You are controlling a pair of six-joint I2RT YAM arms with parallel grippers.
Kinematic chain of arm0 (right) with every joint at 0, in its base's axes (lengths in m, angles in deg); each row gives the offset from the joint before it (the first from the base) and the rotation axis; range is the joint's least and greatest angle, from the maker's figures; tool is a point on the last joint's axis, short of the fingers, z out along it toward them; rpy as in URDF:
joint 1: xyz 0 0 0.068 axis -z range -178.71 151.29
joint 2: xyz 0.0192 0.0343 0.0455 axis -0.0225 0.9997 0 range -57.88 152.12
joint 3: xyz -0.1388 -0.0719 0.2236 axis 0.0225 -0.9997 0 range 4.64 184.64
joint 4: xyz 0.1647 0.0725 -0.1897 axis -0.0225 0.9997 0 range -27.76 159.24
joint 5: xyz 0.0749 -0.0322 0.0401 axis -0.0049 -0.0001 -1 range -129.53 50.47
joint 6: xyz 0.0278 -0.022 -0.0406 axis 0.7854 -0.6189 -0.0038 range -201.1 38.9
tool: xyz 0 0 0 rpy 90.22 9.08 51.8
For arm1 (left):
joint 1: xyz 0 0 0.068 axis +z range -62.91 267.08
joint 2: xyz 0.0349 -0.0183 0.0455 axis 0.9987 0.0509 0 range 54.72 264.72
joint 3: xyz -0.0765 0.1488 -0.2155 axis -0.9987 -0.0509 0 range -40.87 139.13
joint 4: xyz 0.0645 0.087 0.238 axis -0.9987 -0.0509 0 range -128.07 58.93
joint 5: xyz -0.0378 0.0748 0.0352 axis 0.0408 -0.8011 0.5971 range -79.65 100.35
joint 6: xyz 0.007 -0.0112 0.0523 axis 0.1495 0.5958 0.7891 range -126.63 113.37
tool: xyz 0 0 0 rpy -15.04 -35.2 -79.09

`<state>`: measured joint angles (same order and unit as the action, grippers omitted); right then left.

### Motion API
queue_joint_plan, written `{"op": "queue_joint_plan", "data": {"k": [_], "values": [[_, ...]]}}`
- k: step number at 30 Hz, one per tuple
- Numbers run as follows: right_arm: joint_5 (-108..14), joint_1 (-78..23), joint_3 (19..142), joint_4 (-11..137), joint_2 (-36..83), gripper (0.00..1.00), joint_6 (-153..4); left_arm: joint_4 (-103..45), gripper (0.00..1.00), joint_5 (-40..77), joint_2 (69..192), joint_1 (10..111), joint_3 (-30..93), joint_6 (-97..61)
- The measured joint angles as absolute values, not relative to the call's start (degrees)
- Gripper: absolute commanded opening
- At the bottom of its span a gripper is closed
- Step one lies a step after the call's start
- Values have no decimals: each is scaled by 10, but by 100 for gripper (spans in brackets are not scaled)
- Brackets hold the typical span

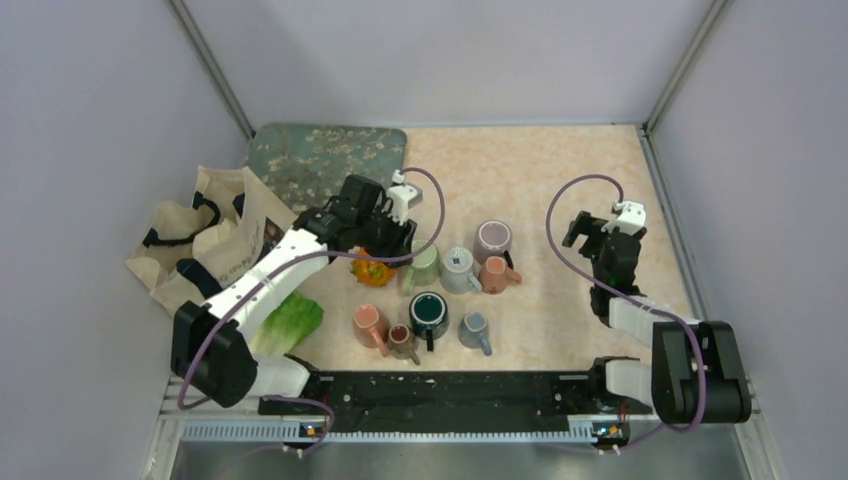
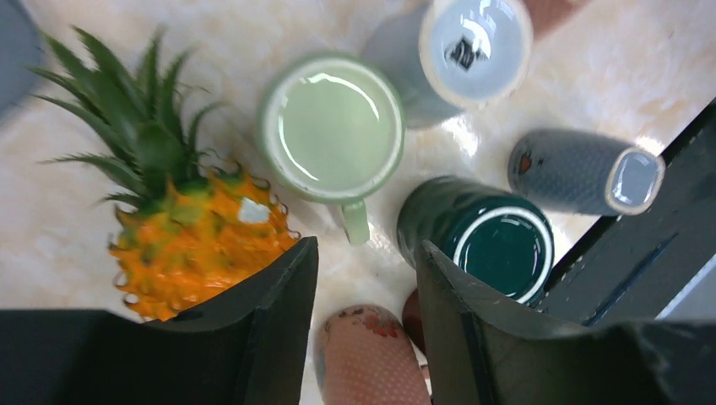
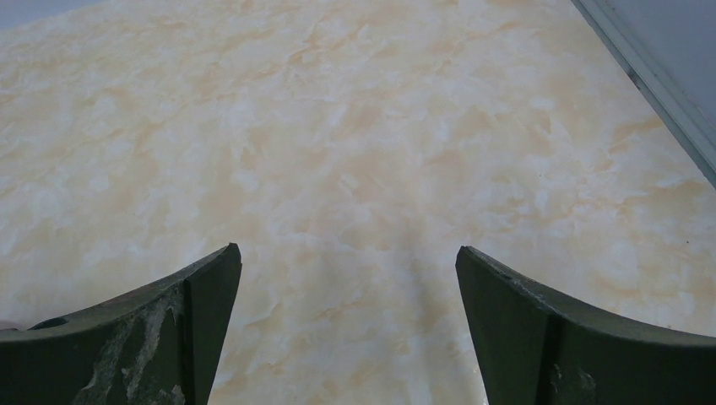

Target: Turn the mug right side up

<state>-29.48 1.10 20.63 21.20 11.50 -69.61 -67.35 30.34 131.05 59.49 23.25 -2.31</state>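
Green mug [image 1: 424,268] sits on the beige marbled tabletop [image 1: 560,180], which we note is walled in by pale lilac panels. In the overhead view it is at 3 o'clock of the toy pineapple [image 1: 372,271] and 9 o'clock of the white mug [image 1: 459,268]. Its long axis is vertical with a round face upward; whether that is mouth or base we cannot tell. The handle points to 6 o'clock in the left wrist view. The left gripper [image 2: 365,249] hovers above, fingers apart and empty. The right gripper [image 3: 347,251] is spread wide over bare table.

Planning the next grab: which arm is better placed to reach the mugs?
Left. The left gripper hangs right above the light green mug; the right gripper, off to the side, faces only bare table.
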Motion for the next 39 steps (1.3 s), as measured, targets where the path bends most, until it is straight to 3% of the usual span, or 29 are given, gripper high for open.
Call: {"op": "queue_joint_plan", "data": {"k": [10,24,29,33,39], "values": [[-294,11,200,202,115,98,-688,-677,48,254,1372,527,193,-51],[-286,11,200,203,124,98,-688,-607,46,179,1443,520,170,-93],[-286,11,200,202,124,98,-688,-585,30,175,1461,520,157,-95],[-290,11,200,202,125,97,-688,-567,0,171,1465,520,156,-95],[-302,10,202,211,124,96,-689,-543,0,186,1471,537,157,-101]]}}
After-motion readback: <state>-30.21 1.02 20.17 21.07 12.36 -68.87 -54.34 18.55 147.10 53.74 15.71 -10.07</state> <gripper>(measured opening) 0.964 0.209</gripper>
